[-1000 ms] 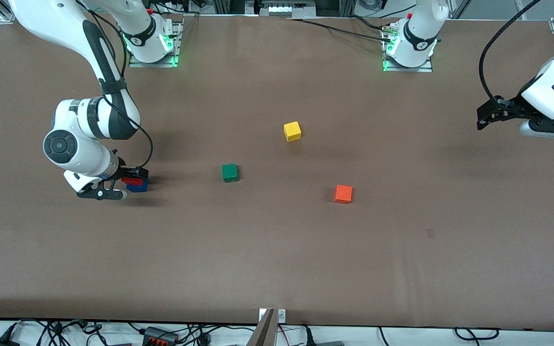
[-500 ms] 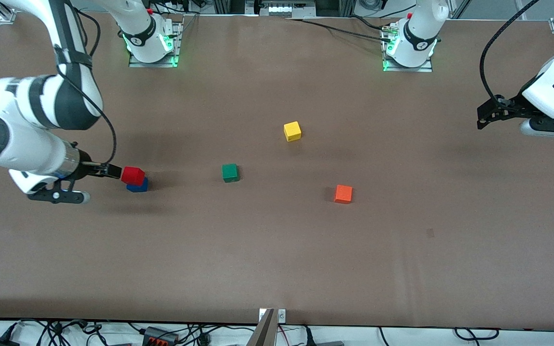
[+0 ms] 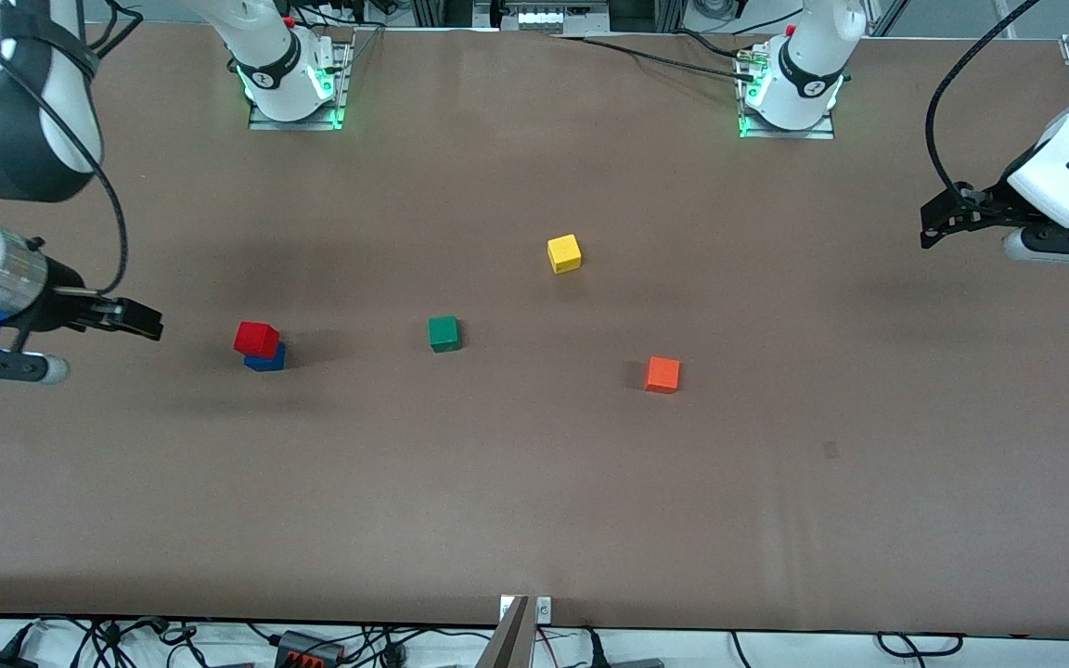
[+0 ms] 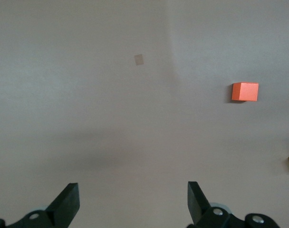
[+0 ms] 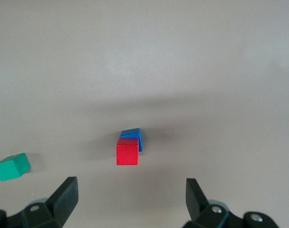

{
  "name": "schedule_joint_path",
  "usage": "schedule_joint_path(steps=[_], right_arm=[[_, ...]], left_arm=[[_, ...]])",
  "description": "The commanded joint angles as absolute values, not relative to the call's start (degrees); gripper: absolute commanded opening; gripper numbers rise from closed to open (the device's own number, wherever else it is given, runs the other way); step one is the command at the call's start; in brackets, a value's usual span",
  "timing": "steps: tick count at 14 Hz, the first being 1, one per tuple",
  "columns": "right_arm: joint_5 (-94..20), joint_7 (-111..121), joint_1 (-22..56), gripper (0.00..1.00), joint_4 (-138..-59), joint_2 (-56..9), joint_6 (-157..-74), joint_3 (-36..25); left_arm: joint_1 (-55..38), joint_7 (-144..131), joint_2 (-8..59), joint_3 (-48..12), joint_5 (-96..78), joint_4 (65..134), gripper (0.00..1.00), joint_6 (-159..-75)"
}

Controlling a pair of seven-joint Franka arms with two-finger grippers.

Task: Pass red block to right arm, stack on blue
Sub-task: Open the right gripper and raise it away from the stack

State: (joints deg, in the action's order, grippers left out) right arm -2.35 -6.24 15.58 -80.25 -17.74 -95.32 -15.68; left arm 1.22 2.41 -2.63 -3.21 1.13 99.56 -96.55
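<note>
**Red sits on blue, right arm backs off**

Since a second ago the right gripper point(image 3: 140, 320) has let go and pulled away toward its table end, jaws apart and empty. Red block point(image 3: 256, 339) rests on blue point(image 3: 267, 359), slightly offset. Left gripper point(image 3: 938, 227) waits, jaws apart.

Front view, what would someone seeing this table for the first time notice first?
Probably the red block sitting on the blue cube, toward the right arm's end of the table. The right gripper hangs open beside that stack, holding nothing. Green, yellow and orange cubes lie scattered mid-table, and the left gripper waits open at its own end.
</note>
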Motion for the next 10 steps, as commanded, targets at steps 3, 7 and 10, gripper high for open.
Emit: schedule_joint_path(steps=[3,7,10], right_arm=[[-3.16,-4.92,12.93,1.0,-75.41,-17.67,-89.04,-15.47],[-3.34,3.33,5.3,1.0,-75.85,-14.07,-89.74,-11.45],[-2.03,2.55,-0.17,1.0,-77.42,-11.52,-89.74,-4.32]], left_arm=[[1.58,2.2,-2.02,-3.6,0.09,97.91,1.0,-95.1],[1.58,2.2,-2.02,-3.6,0.09,97.91,1.0,-95.1],[1.58,2.2,-2.02,-3.6,0.09,97.91,1.0,-95.01]])
